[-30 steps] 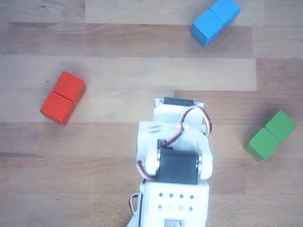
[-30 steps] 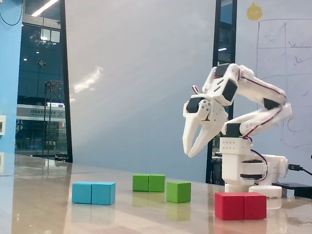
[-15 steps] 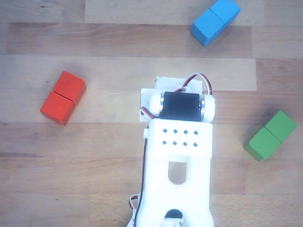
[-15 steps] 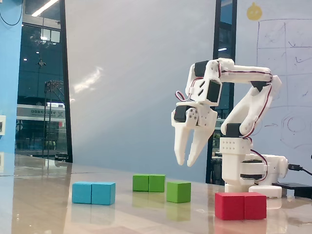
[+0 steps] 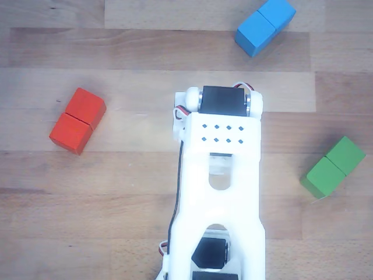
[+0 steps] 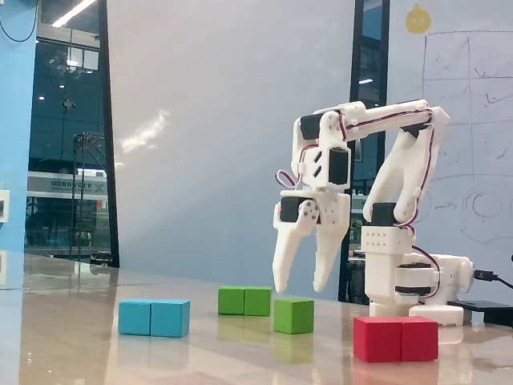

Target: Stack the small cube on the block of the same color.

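A white robot arm (image 6: 377, 200) hangs its gripper (image 6: 300, 289) above a wooden table (image 6: 80, 337), fingers spread apart and pointing down, holding nothing, in the fixed view. The small green cube (image 6: 292, 315) sits on the tabletop just below and between the fingertips, at about 6 o'clock from the gripper, with a gap of air between cube and fingers. The long green block (image 6: 245, 301), two cubes long with a seam across its middle, lies flat behind the cube at about 10 o'clock from it, near but not touching. A blue block (image 6: 154, 318) rests at 9 o'clock from the cube, well apart, and a red block (image 6: 396, 338) lies nearer the camera at about 4 o'clock. The arm's base (image 6: 413, 281) stands at the right, behind the red block.

In the other view, looking straight down, the arm's white body (image 5: 218, 192) fills the middle and lower part of the picture and hides the cube and the fingers. The green block (image 5: 333, 167) lies at 3 o'clock from the arm, the red block (image 5: 77, 121) at 9 o'clock and the blue block (image 5: 265, 26) at about 1 o'clock, all set at an angle on the wood planks (image 5: 116, 204).
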`<state>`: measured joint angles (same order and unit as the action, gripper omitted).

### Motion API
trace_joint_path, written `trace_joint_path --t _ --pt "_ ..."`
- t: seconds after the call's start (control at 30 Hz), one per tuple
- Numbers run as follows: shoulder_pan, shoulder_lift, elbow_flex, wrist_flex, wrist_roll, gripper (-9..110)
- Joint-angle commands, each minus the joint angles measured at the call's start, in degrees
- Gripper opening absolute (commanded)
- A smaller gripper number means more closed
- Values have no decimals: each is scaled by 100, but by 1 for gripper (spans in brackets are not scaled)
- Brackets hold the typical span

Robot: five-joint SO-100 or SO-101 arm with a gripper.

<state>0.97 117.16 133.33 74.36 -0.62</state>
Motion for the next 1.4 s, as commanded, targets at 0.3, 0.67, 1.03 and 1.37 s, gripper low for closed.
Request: trace_joint_path --t 0.3,0.67,1.03,1.37 --pt "0 -369 -536 -598 -26 24" --pt "-9 -809 -536 -896 -26 23" --pt "-9 -1143 -536 -1099 -26 23" --pt "-9 -1151 -536 -1125 -26 23"
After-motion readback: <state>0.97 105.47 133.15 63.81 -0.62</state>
